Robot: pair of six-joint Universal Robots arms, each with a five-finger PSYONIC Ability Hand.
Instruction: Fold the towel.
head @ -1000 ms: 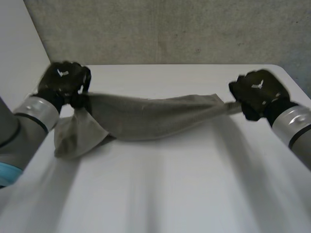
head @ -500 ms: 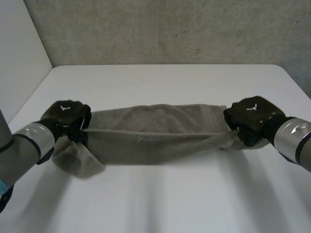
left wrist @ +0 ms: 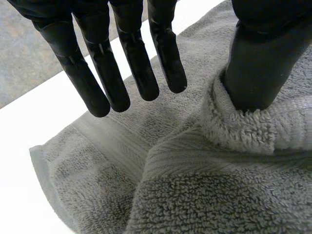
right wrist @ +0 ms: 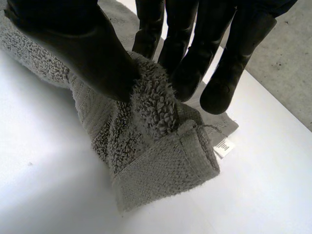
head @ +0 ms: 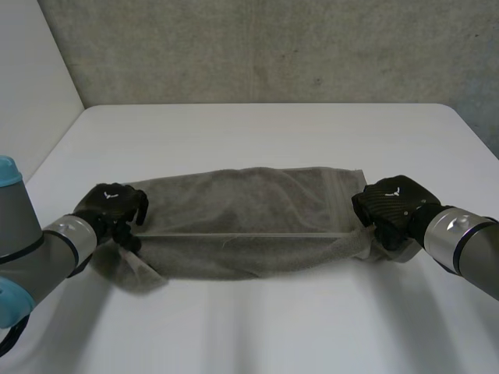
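Note:
A grey towel [head: 242, 222] lies on the white table [head: 265, 327], folded into a long band with a loose flap at its left end. My left hand [head: 113, 206] rests at that left end. In the left wrist view its fingers [left wrist: 122, 73] are straight and lifted off the towel [left wrist: 219, 185], while the thumb [left wrist: 258, 63] presses into a fold; the hand is open. My right hand [head: 394, 204] is at the right end. There the thumb [right wrist: 83, 53] and fingers [right wrist: 195, 58] pinch a bunched corner of the towel [right wrist: 161, 165].
A rough grey wall [head: 273, 47] rises behind the table's far edge. A white wall [head: 31, 93] runs along the left side. A small white label [right wrist: 223, 146] sticks out of the towel's right corner. Bare tabletop lies in front of the towel.
Both hands came down and nearer, lowering the stretched towel until it lies on the table. The left hand's fingers straightened and let go of the cloth.

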